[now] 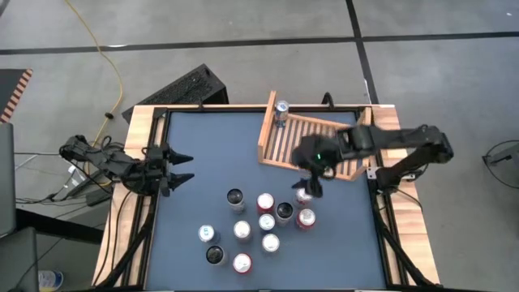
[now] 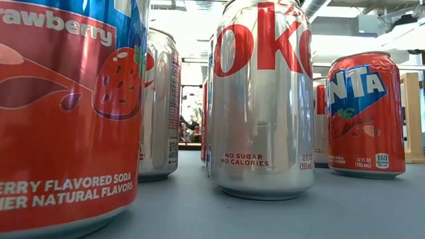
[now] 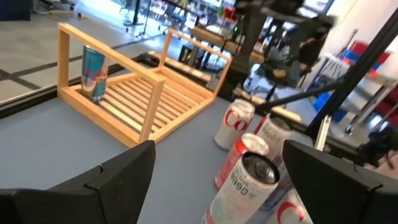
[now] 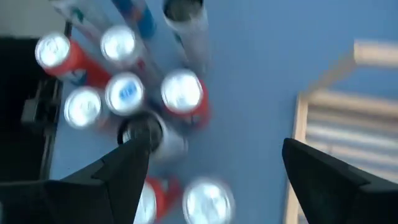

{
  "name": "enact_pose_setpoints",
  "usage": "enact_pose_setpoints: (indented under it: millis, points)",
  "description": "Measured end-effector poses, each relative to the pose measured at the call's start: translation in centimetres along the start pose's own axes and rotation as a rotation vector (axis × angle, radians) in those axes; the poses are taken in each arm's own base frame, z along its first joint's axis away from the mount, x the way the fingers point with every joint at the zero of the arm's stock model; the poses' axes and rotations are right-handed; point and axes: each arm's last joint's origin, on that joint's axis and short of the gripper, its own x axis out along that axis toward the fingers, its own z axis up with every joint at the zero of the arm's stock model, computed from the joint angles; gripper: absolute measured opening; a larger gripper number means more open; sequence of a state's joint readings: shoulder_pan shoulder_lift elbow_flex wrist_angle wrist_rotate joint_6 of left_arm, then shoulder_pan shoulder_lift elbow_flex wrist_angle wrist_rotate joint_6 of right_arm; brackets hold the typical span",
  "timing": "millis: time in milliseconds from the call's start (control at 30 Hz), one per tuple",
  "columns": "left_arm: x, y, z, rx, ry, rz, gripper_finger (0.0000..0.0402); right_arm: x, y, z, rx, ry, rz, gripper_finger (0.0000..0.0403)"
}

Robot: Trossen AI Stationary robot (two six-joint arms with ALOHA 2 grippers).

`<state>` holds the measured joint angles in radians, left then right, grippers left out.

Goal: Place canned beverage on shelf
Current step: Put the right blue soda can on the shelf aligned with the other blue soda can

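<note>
Fingers of the right gripper [image 1: 310,188] are standing spread wide and gripping nothing, hovering right of centre in the high view, just over the upper right edge of the can cluster [image 1: 258,225] and just below the shelf [image 1: 312,142]. That shelf is sitting at the upper middle of the blue table [image 1: 203,154], with one blue can [image 1: 281,113] standing in its upper left corner. At the left edge, the left gripper [image 1: 180,169] is waiting, open and empty.
</note>
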<state>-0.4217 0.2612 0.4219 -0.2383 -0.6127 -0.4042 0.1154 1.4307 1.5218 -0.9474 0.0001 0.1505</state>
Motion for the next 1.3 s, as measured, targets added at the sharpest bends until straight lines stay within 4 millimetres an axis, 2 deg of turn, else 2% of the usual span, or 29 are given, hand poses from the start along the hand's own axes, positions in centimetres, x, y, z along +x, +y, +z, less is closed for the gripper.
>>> enact_pose_setpoints:
  millis: [167, 300, 600, 767, 1100, 1300]
  points:
    - [1.1, -0.7, -0.4, 0.021, 0.029, 0.012, 0.0341, 2.5, 3.6, 0.9, -0.078, -0.124, 0.066, 0.0344]
    - [1.8, -1.2, -0.4, 0.012, 0.024, 0.002, 0.0341, 3.9, 5.2, 1.7, -0.152, -0.134, 0.079, 0.0344]
    - [2.4, -1.7, -0.8, -0.023, 0.065, -0.046, 0.0341, 7.7, 6.0, 2.4, -0.185, -0.034, 0.034, 0.0344]
    - [2.6, -1.8, -1.0, -0.011, 0.075, -0.039, 0.0341, 9.8, 6.1, 2.0, -0.187, 0.032, 0.022, 0.0344]
    - [2.7, -1.8, -1.0, -0.009, 0.074, -0.031, 0.0341, 12.5, 6.4, 1.2, -0.145, 0.114, 0.011, 0.0344]
    - [2.7, -1.8, -1.0, -0.009, 0.074, -0.031, 0.0341, 13.0, 7.3, 0.8, -0.112, 0.131, 0.044, 0.0344]
